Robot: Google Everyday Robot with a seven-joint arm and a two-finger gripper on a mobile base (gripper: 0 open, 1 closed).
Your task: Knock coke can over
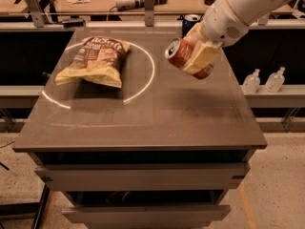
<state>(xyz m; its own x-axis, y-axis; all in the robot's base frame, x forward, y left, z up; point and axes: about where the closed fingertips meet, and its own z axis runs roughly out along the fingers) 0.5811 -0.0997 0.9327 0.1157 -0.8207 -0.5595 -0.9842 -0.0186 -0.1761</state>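
Note:
The coke can (180, 55) is red-orange with a silver top. It is tilted, top pointing up-left, and held in the air above the right half of the dark table (143, 113). My gripper (196, 56) comes in from the upper right on a white arm and is shut on the coke can; a cream finger (201, 57) lies across the can's side. The can does not touch the table and casts a faint shadow below.
A chip bag (95, 60) lies at the table's left inside a white circle mark. A blue can (190, 21) stands at the far edge behind the gripper. Two small clear bottles (264, 80) stand on a lower shelf to the right.

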